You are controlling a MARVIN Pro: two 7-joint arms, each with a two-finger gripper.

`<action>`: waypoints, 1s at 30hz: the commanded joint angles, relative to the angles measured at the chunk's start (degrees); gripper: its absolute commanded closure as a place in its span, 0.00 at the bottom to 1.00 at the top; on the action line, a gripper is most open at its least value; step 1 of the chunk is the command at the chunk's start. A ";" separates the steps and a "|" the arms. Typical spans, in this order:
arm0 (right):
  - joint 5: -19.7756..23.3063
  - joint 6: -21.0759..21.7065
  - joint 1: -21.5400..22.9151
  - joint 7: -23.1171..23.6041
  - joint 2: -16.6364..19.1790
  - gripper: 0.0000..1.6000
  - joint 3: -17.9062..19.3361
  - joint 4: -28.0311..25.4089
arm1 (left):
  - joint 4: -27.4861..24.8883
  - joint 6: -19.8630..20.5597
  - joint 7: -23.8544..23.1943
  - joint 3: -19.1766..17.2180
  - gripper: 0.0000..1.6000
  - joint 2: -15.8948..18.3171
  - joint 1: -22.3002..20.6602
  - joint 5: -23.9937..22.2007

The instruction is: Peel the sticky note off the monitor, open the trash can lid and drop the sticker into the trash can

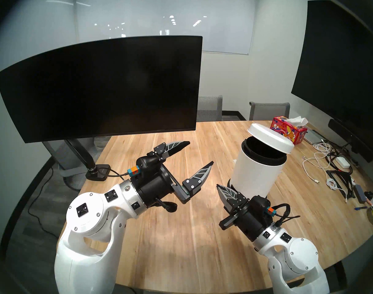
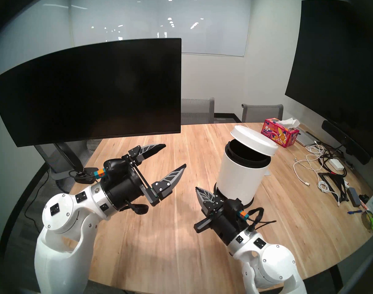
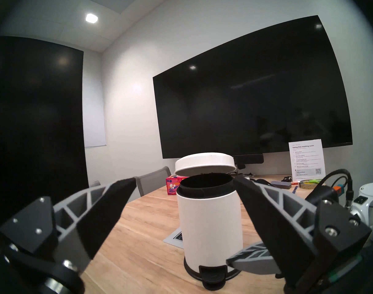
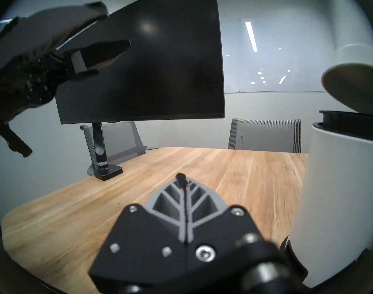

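Observation:
The monitor [image 1: 100, 87] [image 2: 90, 92] [image 4: 149, 64] stands at the back left on its arm mount, its screen bare. The sticky note shows in no view. The white trash can [image 1: 255, 176] [image 2: 238, 176] [image 3: 211, 223] [image 4: 334, 191] stands mid-right with its lid [image 1: 270, 138] [image 2: 253, 141] [image 3: 203, 161] tilted up, showing the black liner. My left gripper [image 1: 200, 152] [image 2: 175, 155] [image 3: 185, 180] is open and empty, in the air left of the can. My right gripper [image 1: 220, 188] [image 2: 199, 191] [image 4: 181, 178] is shut, in the air beside the can.
A red floral tissue box [image 1: 288, 132] stands behind the can. A big black screen [image 1: 340, 75] with a speaker bar fills the right side, with cables [image 1: 330, 160] and adapters below it. A printed sign card [image 3: 306, 160] and grey chairs [image 1: 268, 111] stand at the table's edges.

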 commanded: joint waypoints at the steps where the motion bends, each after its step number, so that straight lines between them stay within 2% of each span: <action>1: -0.08 -3.12 -6.39 0.18 -0.12 1.00 0.48 -6.09 | -2.13 -5.03 1.16 -2.11 0.00 -0.38 6.79 0.23; 10: -0.56 -6.57 -11.08 0.12 -0.68 1.00 2.06 -7.36 | -2.16 -12.40 2.79 -4.77 0.00 -2.19 12.70 0.25; 12: -0.42 -7.80 -12.03 0.02 -1.04 1.00 2.64 -7.36 | -2.71 -14.74 3.37 -5.25 0.00 -2.97 15.57 0.08; 17: -0.14 -10.16 -13.21 0.04 -1.51 1.00 3.47 -7.36 | -2.50 -18.47 3.73 -5.58 0.00 -4.02 17.44 -0.04; 22: -0.09 -13.04 -14.59 -0.43 -2.35 1.00 3.71 -7.36 | -3.43 -24.29 4.45 -5.56 0.00 -5.57 21.72 -0.24; 26: 0.59 -14.10 -15.30 -0.78 -2.87 1.00 3.59 -7.36 | -3.50 -27.17 5.15 -5.12 0.00 -6.63 24.13 -0.52; 27: 0.84 -14.24 -15.40 -0.85 -2.97 0.95 3.61 -7.36 | -3.52 -27.74 5.34 -5.01 0.00 -6.82 24.64 -0.62; 28: 0.84 -14.52 -15.57 -0.91 -3.02 0.80 3.58 -7.36 | -3.78 -28.63 5.72 -4.90 0.00 -6.96 25.68 -0.53; 30: 0.85 -14.91 -15.79 -1.00 -3.08 0.80 3.54 -7.36 | -3.68 -29.64 5.96 -4.69 0.00 -7.12 26.14 -0.45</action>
